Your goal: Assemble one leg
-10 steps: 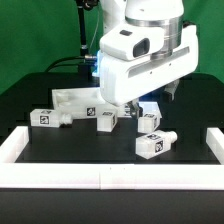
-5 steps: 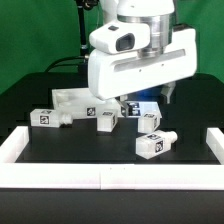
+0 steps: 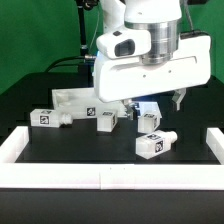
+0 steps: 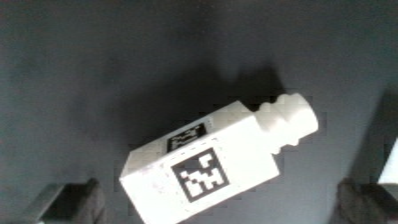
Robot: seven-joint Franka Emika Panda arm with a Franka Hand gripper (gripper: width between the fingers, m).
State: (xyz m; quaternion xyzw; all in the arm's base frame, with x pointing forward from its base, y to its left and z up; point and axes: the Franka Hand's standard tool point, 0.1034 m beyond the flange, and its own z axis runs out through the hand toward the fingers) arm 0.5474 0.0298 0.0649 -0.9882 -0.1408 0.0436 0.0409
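Observation:
Several alike white legs lie on the black table: one (image 3: 45, 117) at the exterior view's left, one (image 3: 107, 121) in the middle, one (image 3: 150, 121) under the hand, one (image 3: 152, 144) nearest the front. My gripper (image 3: 155, 103) is open and empty, hovering over the leg under the hand. In the wrist view that leg (image 4: 214, 160) lies slanted, tag up, peg end pointing away, between my two fingertips (image 4: 71, 200), which stand apart from it. The gripper (image 4: 222, 208) holds nothing.
The large flat white panel (image 3: 72, 98) lies behind the legs at the exterior view's left, partly hidden by the hand. A low white rail (image 3: 100, 178) borders the table's front and sides. A green backdrop stands behind.
The hand has turned and moved down slightly, now sitting level over the leg. The legs and panel have not moved.

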